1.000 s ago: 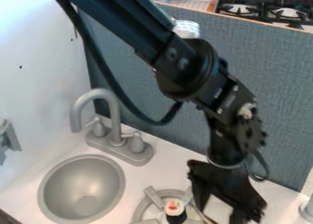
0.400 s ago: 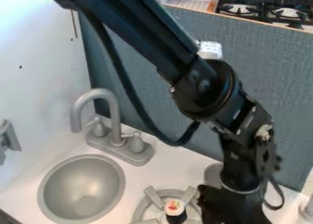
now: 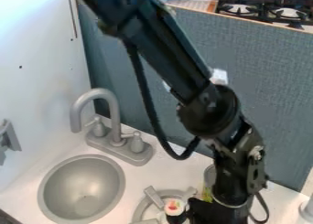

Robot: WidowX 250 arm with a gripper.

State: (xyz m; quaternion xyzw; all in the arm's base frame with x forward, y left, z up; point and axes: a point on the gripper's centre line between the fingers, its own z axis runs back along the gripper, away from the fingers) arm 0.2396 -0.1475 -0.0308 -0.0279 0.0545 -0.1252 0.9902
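Sushi roll (image 3: 175, 208) upright on burner (image 3: 154, 197), patterned end up, long axis vertical, pincer (image 3: 211, 213) beside it, cannot tell whether spread

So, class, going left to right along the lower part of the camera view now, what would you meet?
Grey wall fitting → round sink basin → grey burner with a small white-topped piece → the robot's black jaws → pale grey fitting at the right edge.

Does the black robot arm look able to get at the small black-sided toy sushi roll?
Probably yes: its black gripper is low, close beside the sushi roll at the round grey burner, and nothing seems to stand between them.
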